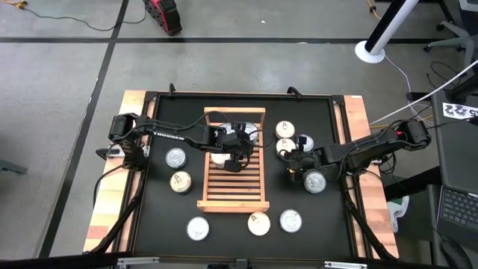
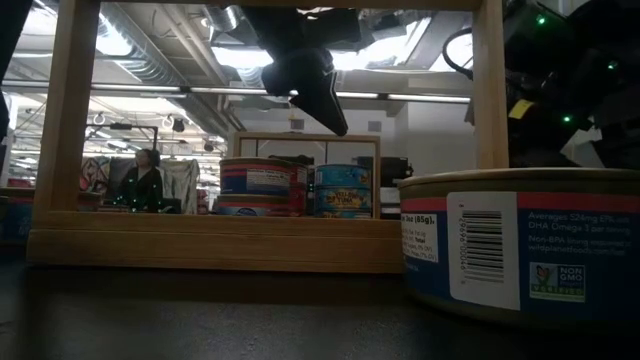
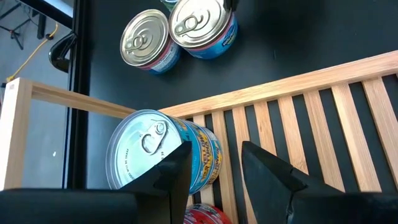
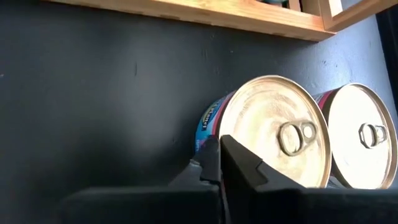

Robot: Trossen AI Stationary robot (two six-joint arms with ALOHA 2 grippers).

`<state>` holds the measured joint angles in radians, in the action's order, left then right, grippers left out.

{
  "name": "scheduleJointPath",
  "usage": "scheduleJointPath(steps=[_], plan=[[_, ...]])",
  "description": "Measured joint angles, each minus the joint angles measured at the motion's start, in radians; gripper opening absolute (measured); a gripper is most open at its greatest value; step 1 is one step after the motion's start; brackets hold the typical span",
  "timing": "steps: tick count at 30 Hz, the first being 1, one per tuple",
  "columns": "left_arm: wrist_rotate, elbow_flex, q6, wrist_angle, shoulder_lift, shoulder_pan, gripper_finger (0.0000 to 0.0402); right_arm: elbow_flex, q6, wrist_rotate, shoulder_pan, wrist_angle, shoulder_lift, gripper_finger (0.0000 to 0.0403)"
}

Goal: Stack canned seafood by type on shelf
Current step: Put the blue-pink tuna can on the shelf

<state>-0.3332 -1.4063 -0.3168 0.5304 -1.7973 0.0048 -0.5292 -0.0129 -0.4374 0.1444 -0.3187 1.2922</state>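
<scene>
where black table (image 1: 157, 202) ends, grey floor (image 1: 60, 112), perhaps concrete

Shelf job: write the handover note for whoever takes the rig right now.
Left gripper: fingers open, empty, over the shelf at its far end, beside the blue-and-yellow can standing there.
Right gripper: fingers shut, holding nothing, low on the table right of the shelf, next to a pair of cans.
Done: a few cans sit at the shelf's far end, one of them red; the rest of the slats are bare.
Left: loose cans remain around the shelf, two on its left, three in front, several on its right. Sort them onto the shelf by type.
</scene>
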Motion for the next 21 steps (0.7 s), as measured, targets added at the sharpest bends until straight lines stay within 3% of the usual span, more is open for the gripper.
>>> scheduleJointPath(steps=[21], plan=[[0.000,0.000,0.004,0.013,0.040,-0.026,0.0133,0.004,-0.001,0.038,-0.001,0.244,0.004,0.0001]])
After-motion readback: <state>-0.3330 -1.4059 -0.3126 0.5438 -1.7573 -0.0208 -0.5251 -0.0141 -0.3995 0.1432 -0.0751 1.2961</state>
